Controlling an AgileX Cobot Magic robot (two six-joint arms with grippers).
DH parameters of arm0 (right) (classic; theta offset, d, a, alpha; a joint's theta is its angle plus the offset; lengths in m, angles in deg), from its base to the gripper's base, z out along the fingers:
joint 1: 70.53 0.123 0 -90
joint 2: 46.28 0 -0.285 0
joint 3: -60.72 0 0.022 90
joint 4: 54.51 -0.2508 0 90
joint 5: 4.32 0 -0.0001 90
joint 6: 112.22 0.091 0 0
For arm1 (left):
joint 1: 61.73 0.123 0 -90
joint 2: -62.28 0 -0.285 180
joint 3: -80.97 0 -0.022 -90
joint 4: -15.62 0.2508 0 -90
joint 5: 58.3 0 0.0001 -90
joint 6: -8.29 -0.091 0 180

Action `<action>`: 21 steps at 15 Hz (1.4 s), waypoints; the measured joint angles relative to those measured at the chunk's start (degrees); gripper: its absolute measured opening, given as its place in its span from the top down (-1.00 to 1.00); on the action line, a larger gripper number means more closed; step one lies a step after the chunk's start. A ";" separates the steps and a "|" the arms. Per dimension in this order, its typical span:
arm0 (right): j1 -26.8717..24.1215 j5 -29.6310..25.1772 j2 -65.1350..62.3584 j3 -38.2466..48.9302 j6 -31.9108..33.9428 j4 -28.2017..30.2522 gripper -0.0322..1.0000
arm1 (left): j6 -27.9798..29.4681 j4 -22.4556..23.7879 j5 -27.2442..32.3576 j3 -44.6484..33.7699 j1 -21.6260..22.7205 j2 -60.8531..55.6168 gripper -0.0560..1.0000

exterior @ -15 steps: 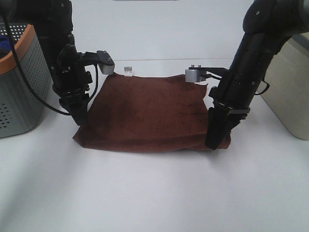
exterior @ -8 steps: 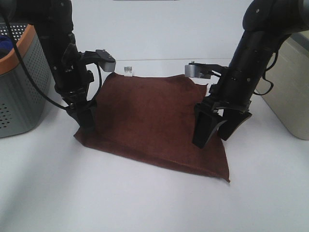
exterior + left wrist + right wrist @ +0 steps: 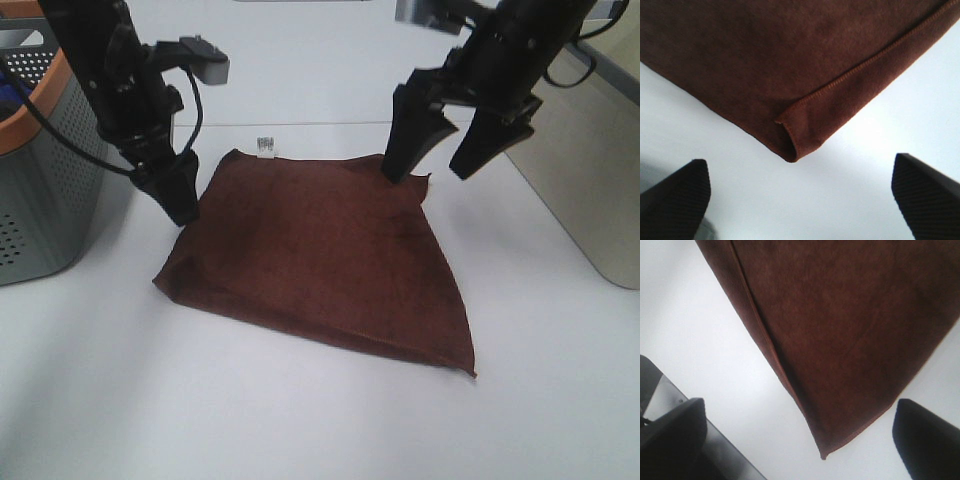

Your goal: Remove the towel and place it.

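Below both raised, wide-open, empty end effectors, left (image 3: 178, 195) and right (image 3: 438, 150), the towel (image 3: 320, 255) lies flat on the desk (image 3: 300, 420), apparently placed.

**A:** ok so what moved in the last second? The right black two-finger gripper (image 3: 440, 142) was shut on the 5 o'clock corner of the dark reddish-brown square soft cloth (image 3: 320, 255). Now its fingers are spread wide and it's lifted clear, hanging up around 1 o'clock above the cloth's far edge.

**B:** yep, and the left black two-finger gripper (image 3: 180, 200) let go too. It climbed from the 8 o'clock corner toward 10 o'clock; the wrist view shows both fingers apart with the corner lying loose between them.

**A:** also the cloth's 5 o'clock corner dropped flat and now stretches out further toward the camera.
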 joint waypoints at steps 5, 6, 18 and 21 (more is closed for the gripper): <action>0.00 -0.29 -7.91 -11.86 13.06 8.59 -0.79 | 15.53 3.55 0.00 9.22 0.00 -8.14 -0.87; 0.00 -0.34 -9.05 -13.69 16.21 11.69 -0.79 | 20.57 5.96 0.06 11.29 0.11 -9.22 -0.87; -21.77 -0.46 -32.03 -3.09 18.96 24.06 -0.72 | 33.17 10.83 0.34 -2.46 26.41 -31.63 -0.88; -21.77 -0.46 -46.47 10.26 20.34 24.06 -0.72 | 32.60 11.06 0.40 -13.01 26.47 -43.95 -0.88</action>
